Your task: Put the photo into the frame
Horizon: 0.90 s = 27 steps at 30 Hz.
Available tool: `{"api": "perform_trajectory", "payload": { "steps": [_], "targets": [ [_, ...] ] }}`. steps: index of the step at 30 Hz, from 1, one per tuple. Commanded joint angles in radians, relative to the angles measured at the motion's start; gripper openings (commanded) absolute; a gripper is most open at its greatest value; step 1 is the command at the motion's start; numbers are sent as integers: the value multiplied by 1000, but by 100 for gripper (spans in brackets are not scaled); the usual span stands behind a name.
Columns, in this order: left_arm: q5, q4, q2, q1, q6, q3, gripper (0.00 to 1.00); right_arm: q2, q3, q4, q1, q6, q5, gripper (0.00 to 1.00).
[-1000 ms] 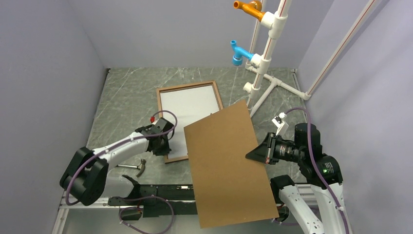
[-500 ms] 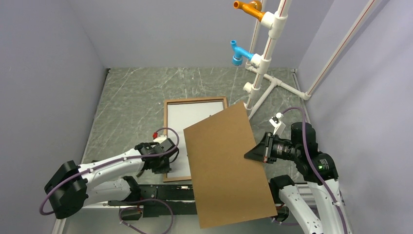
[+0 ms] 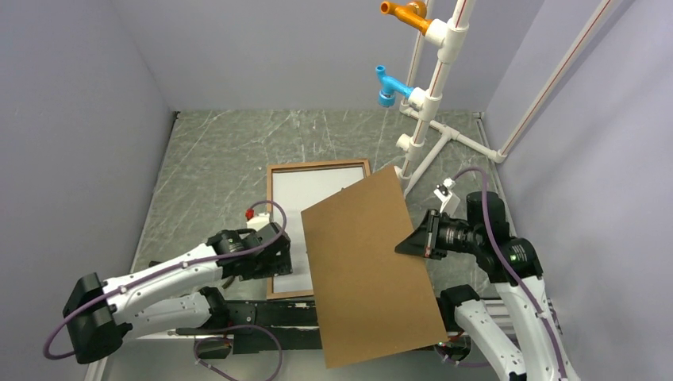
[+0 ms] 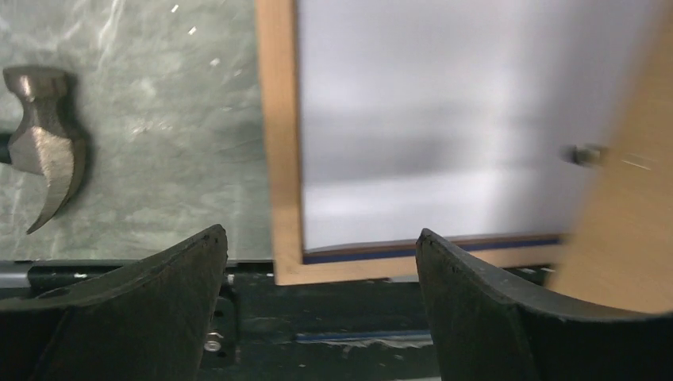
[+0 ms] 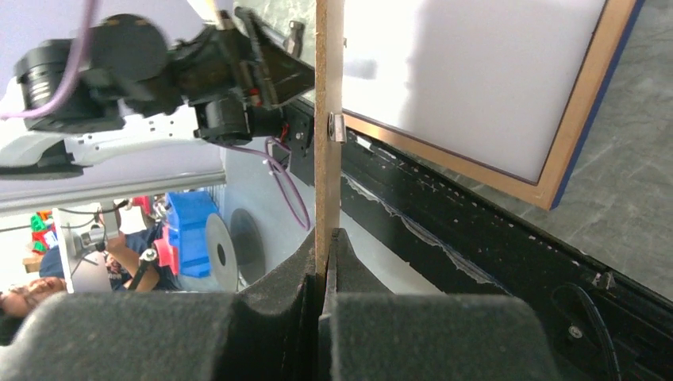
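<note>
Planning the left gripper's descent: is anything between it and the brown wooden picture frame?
Nothing visible: the open left gripper hovers over the near-left corner of the brown wooden frame. The brown backing board, clamped in the right gripper, covers only the frame's right side.

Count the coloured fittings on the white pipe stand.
2. An orange fitting at the top of the pipe stand, a blue fitting lower down. The stand runs out of view upward, so more may be hidden.

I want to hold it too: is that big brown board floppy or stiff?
Probably stiff: the board looks flat though the right claw pinches only one edge. Likely light, being so thin edge-on. It might swing or slip, since most of it hangs beyond that pinch.
</note>
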Motion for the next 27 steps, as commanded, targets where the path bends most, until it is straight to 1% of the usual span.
{"api": "perform_trajectory", "payload": {
  "steps": [1, 5, 9, 15, 20, 27],
  "targets": [
    [-34, -17, -60, -5, 28, 119, 92, 67, 72, 116, 1, 27, 2, 0],
    [-20, 9, -82, -5, 58, 172, 93, 145, 120, 159, 3, 51, 29, 0],
    [-19, 35, -92, -5, 69, 206, 94, 203, 184, 150, 4, 48, 109, 0],
    [41, 135, -54, 23, 125, 271, 96, 273, 245, 160, 36, 52, 189, 0],
    [141, 233, 12, 66, 166, 323, 96, 344, 269, 188, 124, 71, 231, 0],
    [211, 283, 98, 110, 198, 387, 95, 398, 278, 247, 287, 120, 336, 0]
  ]
}}
